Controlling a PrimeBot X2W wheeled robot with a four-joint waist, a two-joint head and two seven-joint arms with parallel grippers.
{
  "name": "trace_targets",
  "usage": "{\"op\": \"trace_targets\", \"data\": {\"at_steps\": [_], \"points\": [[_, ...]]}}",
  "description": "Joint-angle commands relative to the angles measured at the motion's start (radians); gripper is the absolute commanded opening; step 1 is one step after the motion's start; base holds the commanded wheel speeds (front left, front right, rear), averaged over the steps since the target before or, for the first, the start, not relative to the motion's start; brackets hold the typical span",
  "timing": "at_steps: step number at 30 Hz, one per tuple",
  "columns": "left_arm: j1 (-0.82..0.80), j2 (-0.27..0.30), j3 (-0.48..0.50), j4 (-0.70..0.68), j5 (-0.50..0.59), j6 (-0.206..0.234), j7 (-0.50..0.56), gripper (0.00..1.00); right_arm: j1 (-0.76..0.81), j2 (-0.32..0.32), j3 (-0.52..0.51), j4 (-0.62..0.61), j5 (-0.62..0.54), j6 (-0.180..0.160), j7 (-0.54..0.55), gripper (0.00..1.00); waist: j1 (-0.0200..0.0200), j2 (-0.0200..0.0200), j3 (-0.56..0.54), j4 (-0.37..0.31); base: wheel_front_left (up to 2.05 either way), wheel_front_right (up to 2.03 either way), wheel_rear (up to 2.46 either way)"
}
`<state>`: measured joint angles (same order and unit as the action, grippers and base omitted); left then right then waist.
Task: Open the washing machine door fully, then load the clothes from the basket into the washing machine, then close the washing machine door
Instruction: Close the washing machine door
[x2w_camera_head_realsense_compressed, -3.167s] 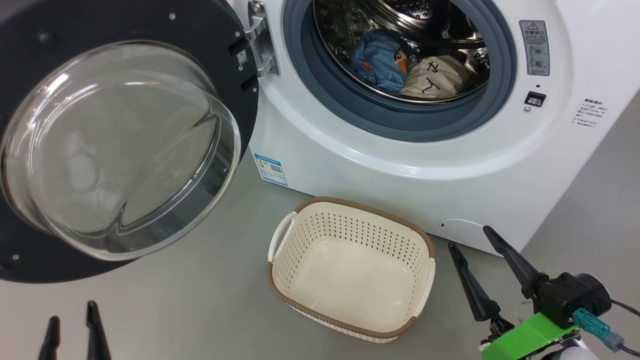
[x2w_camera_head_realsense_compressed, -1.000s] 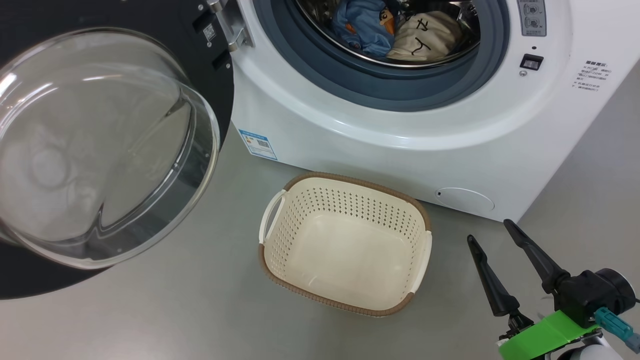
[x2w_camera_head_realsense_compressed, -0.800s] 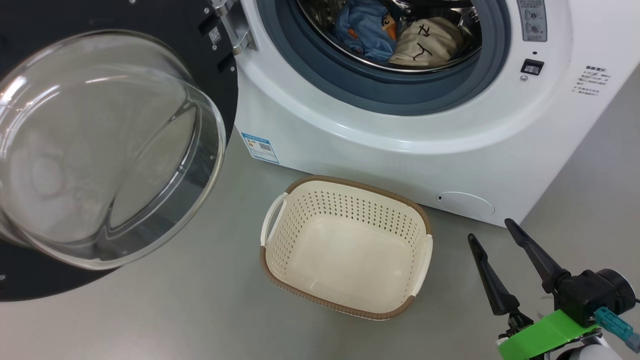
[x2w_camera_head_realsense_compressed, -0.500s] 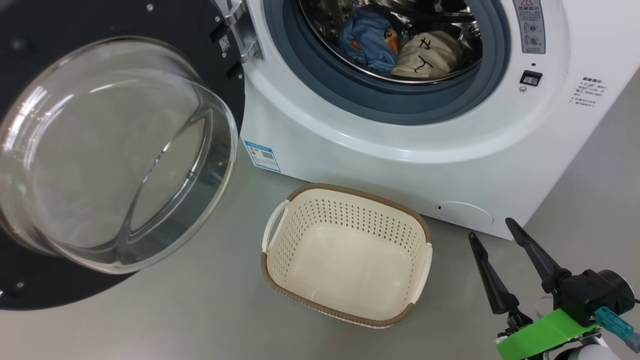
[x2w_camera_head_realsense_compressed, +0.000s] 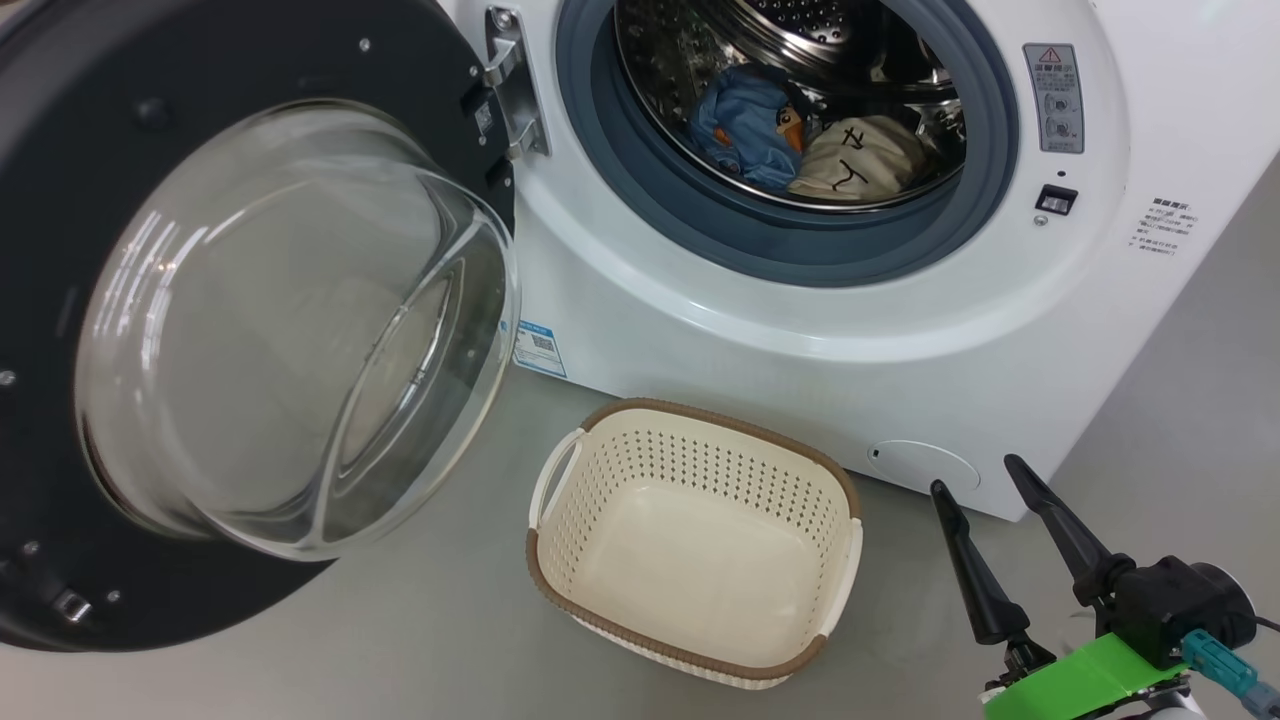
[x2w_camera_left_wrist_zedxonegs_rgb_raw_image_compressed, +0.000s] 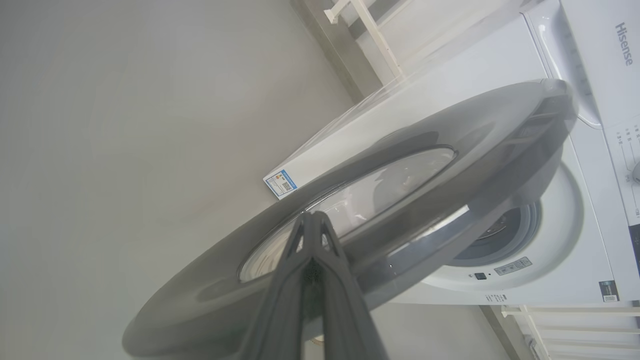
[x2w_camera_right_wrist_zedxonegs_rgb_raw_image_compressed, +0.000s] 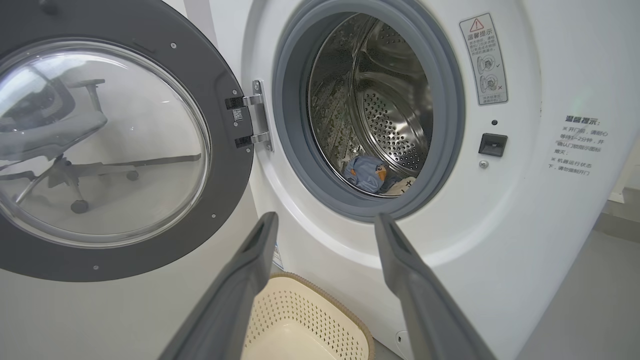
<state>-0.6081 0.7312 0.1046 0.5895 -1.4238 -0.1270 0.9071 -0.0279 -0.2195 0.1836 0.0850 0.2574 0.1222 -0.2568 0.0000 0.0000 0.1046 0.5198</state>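
The round black-rimmed glass door (x2w_camera_head_realsense_compressed: 60, 250) hung open; light blue and cream clothes (x2w_camera_head_realsense_compressed: 745, 125) lay in the white washing machine's (x2w_camera_head_realsense_compressed: 800, 330) drum (x2w_camera_head_realsense_compressed: 850, 40). Right claw (x2w_camera_head_realsense_compressed: 974, 475) — spread wide — hovered beside the cream perforated basket (x2w_camera_head_realsense_compressed: 700, 465); left claw (x2w_camera_left_wrist_zedxonegs_rgb_raw_image_compressed: 312, 220), pinched together, faced the door.

1. One washing machine (x2w_camera_head_realsense_compressed: 760, 330).
2. One washing machine door (x2w_camera_head_realsense_compressed: 60, 200).
3. One basket (x2w_camera_head_realsense_compressed: 700, 470).
4. Two garments: one light blue garment (x2w_camera_head_realsense_compressed: 740, 120), one cream garment (x2w_camera_head_realsense_compressed: 850, 165).
5. One blue label sticker (x2w_camera_head_realsense_compressed: 539, 348).
6. One round filter cap (x2w_camera_head_realsense_compressed: 925, 466).
7. Two grippers: left gripper (x2w_camera_left_wrist_zedxonegs_rgb_raw_image_compressed: 312, 216), right gripper (x2w_camera_head_realsense_compressed: 972, 476).
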Motion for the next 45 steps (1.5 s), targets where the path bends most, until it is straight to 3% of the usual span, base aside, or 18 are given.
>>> {"op": "trace_targets", "data": {"at_steps": [1,25,35,45], "points": [[0.008,0.044,0.013,-0.050,-0.022,-0.004,0.026,0.00,-0.002,0.000,0.019,-0.021,-0.002,0.008,-0.005,1.00,0.0000,0.0000,-0.008,0.003,0.00,0.00,0.00],[0.106,0.030,-0.072,-0.456,-0.153,-0.004,0.216,0.00,0.045,0.004,-0.007,-0.020,0.003,0.008,-0.005,1.00,0.0000,0.0000,-0.080,-0.021,0.00,0.00,0.00],[0.112,-0.039,-0.121,-0.638,-0.198,-0.004,0.264,0.00,0.055,0.009,-0.031,-0.030,-0.002,0.008,-0.005,1.00,0.0000,0.0000,-0.085,-0.089,0.00,0.00,0.00],[0.075,-0.111,-0.177,-0.698,-0.170,-0.004,0.249,0.00,0.044,0.015,-0.053,-0.038,-0.007,0.008,-0.005,1.00,0.0000,0.0000,-0.067,-0.179,0.00,0.00,0.00]]}}
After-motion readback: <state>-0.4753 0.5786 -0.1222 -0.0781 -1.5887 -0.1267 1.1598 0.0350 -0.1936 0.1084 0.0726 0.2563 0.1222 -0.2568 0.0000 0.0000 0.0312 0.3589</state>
